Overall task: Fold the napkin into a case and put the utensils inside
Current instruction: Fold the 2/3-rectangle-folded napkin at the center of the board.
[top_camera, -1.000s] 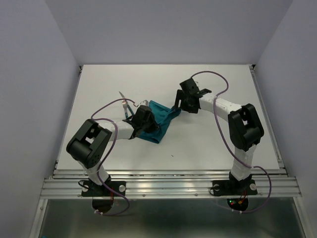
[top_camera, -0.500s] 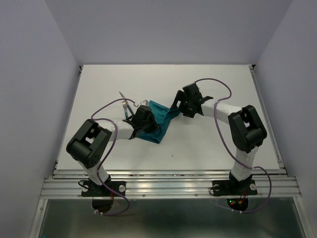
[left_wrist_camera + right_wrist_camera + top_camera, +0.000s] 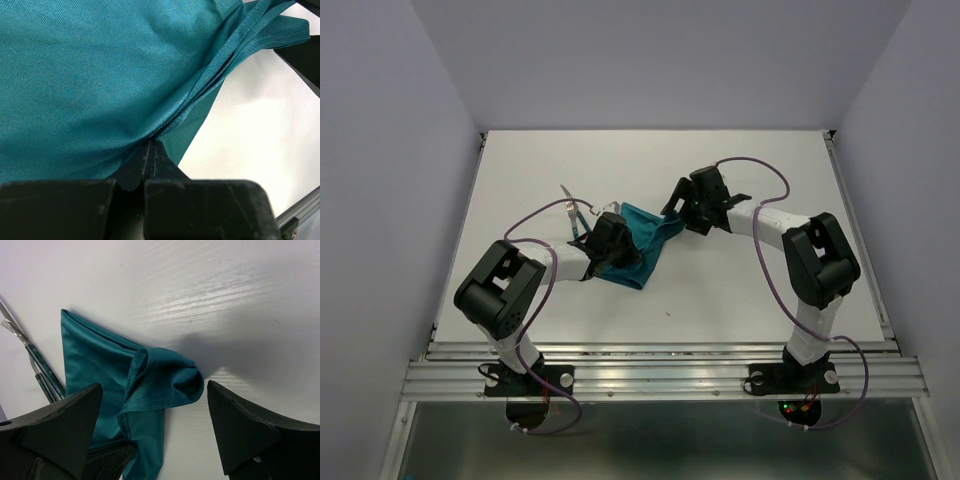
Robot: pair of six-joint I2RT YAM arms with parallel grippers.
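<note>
The teal napkin (image 3: 642, 228) lies crumpled mid-table, partly folded, its right corner curled into a small roll (image 3: 186, 381). My left gripper (image 3: 608, 238) sits on its left part and is shut on a fold of the cloth (image 3: 150, 150). At the napkin's right corner hovers my right gripper (image 3: 673, 213), open, its fingers either side of the rolled corner (image 3: 154, 388) with nothing held. The utensils (image 3: 574, 209) lie just left of the napkin, teal handles and silver heads showing in the right wrist view (image 3: 40, 371).
The white table (image 3: 750, 290) is ringed by pale walls on three sides. An aluminium rail (image 3: 660, 375) runs along the near edge by the arm bases. Purple cables loop off both arms.
My right gripper has shifted slightly left onto the napkin's right corner and opened a bit wider. The left gripper and napkin have stayed put.
</note>
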